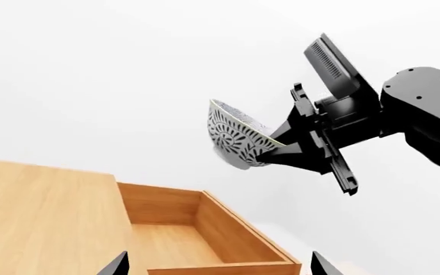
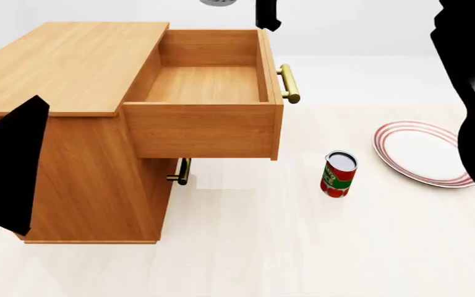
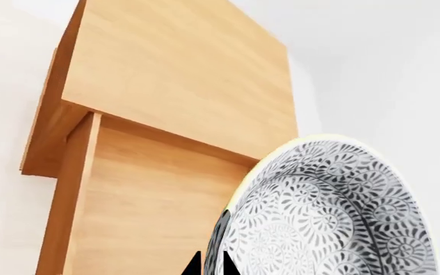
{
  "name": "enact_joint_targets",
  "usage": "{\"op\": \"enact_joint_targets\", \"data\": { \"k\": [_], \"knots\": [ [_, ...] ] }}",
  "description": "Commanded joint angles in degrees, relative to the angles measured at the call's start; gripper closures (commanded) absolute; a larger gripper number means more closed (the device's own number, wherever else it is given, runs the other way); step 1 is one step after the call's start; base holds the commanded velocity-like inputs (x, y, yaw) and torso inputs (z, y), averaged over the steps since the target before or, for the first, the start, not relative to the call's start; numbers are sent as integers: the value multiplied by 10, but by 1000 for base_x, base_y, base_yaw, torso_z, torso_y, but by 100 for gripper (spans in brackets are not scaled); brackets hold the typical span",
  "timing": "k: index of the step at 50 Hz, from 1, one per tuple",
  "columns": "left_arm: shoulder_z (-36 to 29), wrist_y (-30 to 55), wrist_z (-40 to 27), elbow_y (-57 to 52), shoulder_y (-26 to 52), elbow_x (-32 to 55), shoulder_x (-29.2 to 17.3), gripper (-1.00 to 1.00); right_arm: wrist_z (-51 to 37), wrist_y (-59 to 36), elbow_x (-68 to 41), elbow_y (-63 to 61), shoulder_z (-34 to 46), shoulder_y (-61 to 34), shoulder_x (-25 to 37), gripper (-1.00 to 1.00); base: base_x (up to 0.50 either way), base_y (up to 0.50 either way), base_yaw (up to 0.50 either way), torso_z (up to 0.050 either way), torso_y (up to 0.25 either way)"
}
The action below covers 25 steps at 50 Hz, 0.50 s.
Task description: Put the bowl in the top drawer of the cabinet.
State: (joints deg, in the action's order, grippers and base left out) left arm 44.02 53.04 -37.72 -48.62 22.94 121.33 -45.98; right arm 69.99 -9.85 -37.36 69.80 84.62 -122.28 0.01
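The right tool pinches the rim of the round blue-grey speckled bowl, held tilted high above the open light-brown wooden top drawer. Released here, it could tumble out. Left tool's fingertips are apart, holding nothing.

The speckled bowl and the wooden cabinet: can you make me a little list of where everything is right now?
bowl: round blue-grey speckled bowl, tilted, held up in the air by its rim
right hand: black hand, shut on the bowl
left hand: only its fingertips show, apart, holding nothing
top drawer: light-brown wooden drawer with brass bar handle, pulled open, nothing inside
cabinet: boxy light-brown wood cabinet, lower drawer shut
floor: red can standing upright; white plate with red rim rings lying flat
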Motion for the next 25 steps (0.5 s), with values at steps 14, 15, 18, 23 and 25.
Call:
{"op": "enact_joint_targets", "data": {
  "k": [14,15,18,23,25],
  "knots": [
    [42,13,29,-11,-12,-3,15,-100,15,38,-54,-18,9,-7,0,100,0,0,0,0,1],
    [43,14,30,-11,-12,-3,15,-100,14,36,-49,-18,9,-6,0,100,0,0,0,0,0],
    [45,16,33,-13,-13,-4,15,-100,11,29,-32,-17,9,-4,0,100,0,0,0,0,0],
    [43,20,38,-15,-11,-10,17,-100,9,20,-16,-20,9,-4,0,100,0,0,0,0,-16],
    [43,21,39,-16,-11,-11,18,-100,8,18,-11,-21,9,-4,0,100,0,0,0,0,-92]
  ]
}}
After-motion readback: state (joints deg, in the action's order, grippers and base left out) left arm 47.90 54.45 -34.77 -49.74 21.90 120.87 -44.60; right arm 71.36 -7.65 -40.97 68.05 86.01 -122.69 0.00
